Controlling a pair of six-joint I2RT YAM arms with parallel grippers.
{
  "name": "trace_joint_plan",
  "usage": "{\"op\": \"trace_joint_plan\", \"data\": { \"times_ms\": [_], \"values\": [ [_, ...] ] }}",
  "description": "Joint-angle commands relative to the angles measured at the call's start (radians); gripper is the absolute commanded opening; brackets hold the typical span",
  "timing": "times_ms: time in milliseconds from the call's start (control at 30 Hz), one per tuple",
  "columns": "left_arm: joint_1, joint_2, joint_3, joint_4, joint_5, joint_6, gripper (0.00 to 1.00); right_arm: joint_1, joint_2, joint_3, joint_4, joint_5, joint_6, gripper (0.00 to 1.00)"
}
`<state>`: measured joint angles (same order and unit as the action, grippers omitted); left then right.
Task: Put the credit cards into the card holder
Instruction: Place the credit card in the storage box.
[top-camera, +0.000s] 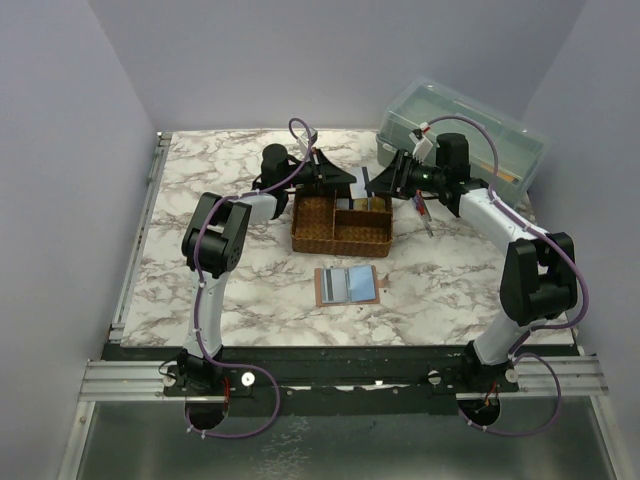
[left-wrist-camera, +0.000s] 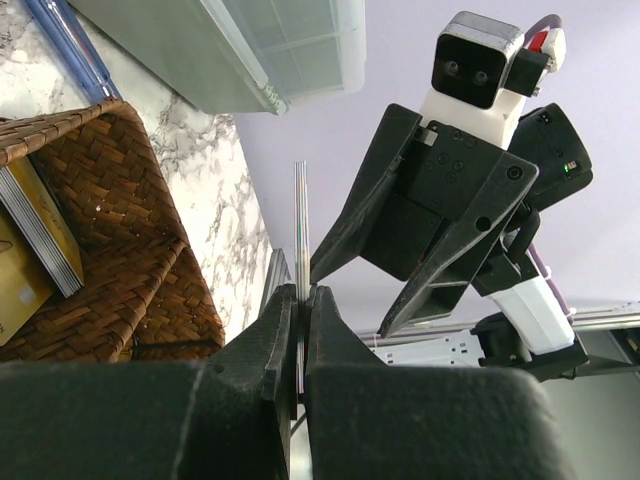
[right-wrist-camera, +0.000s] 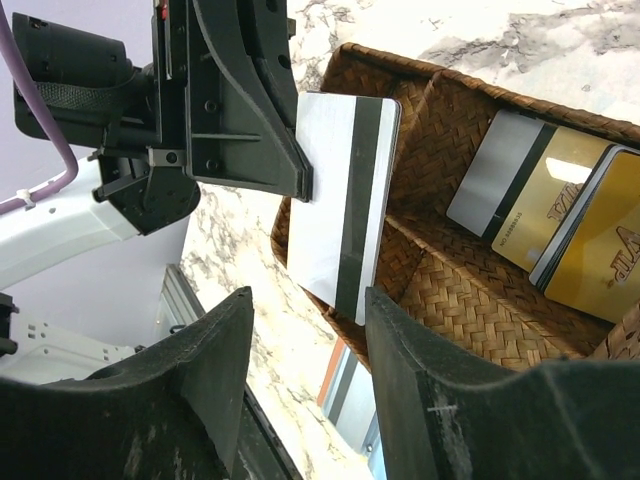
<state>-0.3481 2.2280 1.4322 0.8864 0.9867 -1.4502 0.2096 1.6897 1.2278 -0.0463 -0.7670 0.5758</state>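
My left gripper (left-wrist-camera: 303, 295) is shut on a whitish credit card, seen edge-on (left-wrist-camera: 300, 220). In the right wrist view this card (right-wrist-camera: 340, 200) shows a dark stripe and hangs above the woven tray's edge. My right gripper (right-wrist-camera: 300, 320) is open, its jaws apart just short of the card and not touching it. Several more credit cards (right-wrist-camera: 540, 210), yellowish and grey, lie in the tray. The tan card holder (top-camera: 347, 285) lies open on the table in front of the tray, its bluish pockets facing up. In the top view both grippers, left (top-camera: 345, 180) and right (top-camera: 385, 182), meet over the tray's far side.
The brown woven divided tray (top-camera: 315, 232) stands mid-table. A translucent green box (top-camera: 460, 135) sits at the back right. Pens (top-camera: 425, 215) lie right of the tray, and a blue pen (left-wrist-camera: 70, 45) shows in the left wrist view. Purple walls enclose the table.
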Motion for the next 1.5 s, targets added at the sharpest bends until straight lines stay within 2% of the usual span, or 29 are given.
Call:
{"op": "trace_joint_plan", "data": {
  "times_ms": [0, 500, 833, 1033, 1300, 1333, 1367, 1467],
  "values": [
    [-0.005, -0.022, 0.005, 0.013, -0.008, 0.021, 0.0, 0.008, 0.015, 0.028, 0.025, -0.036, 0.025, 0.51],
    [-0.005, -0.011, -0.002, -0.005, -0.015, 0.037, 0.0, 0.008, -0.015, 0.001, 0.086, -0.036, 0.098, 0.43],
    [-0.011, -0.018, -0.001, -0.024, -0.023, 0.047, 0.0, 0.008, 0.005, -0.058, 0.214, -0.053, 0.283, 0.27],
    [-0.018, -0.021, 0.006, -0.024, -0.022, 0.035, 0.0, 0.007, 0.05, -0.106, 0.367, -0.09, 0.435, 0.25],
    [-0.022, -0.029, 0.002, -0.023, -0.02, 0.031, 0.0, 0.008, 0.08, -0.148, 0.501, -0.103, 0.549, 0.25],
    [-0.022, -0.135, 0.002, -0.021, -0.02, 0.029, 0.0, 0.007, 0.083, -0.151, 0.505, -0.102, 0.556, 0.25],
    [-0.024, -0.039, 0.002, -0.02, -0.02, 0.027, 0.0, 0.007, 0.085, -0.159, 0.516, -0.101, 0.569, 0.25],
    [-0.023, -0.04, 0.004, -0.016, -0.018, 0.023, 0.0, 0.008, 0.091, -0.173, 0.536, -0.098, 0.591, 0.26]
  ]
}}
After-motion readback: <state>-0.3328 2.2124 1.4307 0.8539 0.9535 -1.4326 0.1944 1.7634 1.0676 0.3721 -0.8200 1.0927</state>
